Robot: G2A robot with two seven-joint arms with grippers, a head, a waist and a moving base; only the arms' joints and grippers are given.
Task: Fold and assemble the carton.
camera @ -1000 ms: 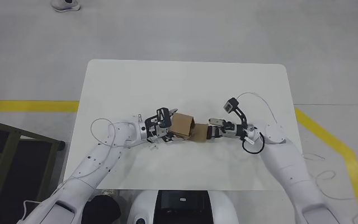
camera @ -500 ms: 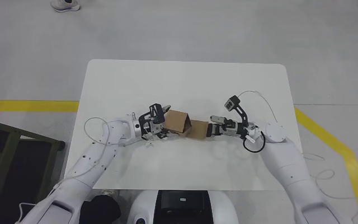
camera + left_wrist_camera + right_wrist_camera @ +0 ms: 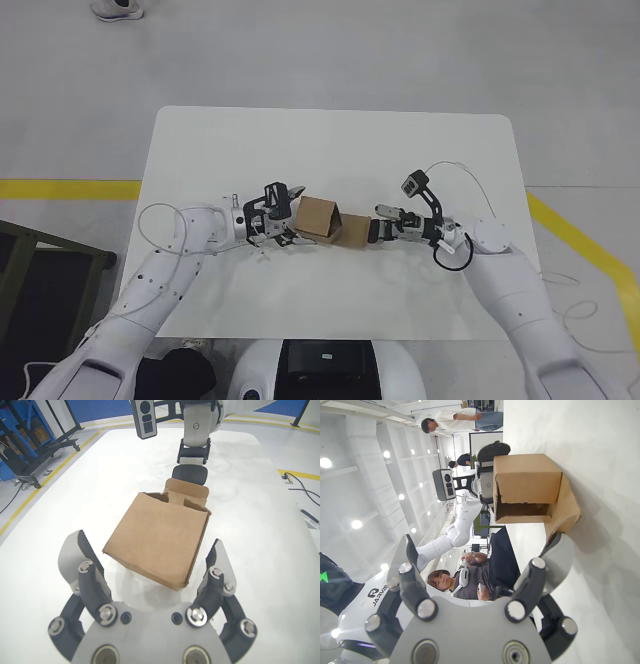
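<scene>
White table [image 3: 200,150] spans the middle of the top view, and the brown carton [image 3: 322,217] lies on its side at the frame's centre. The left gripper [image 3: 291,214], spread wide, flanks its left corner without touching. The right gripper [image 3: 373,230], also spread wide, has one finger at the open flap on the carton's right.

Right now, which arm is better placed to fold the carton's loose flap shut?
Right, probably: the open end of the carton and its flap face the right claw. The left claw is open at the opposite end.
</scene>
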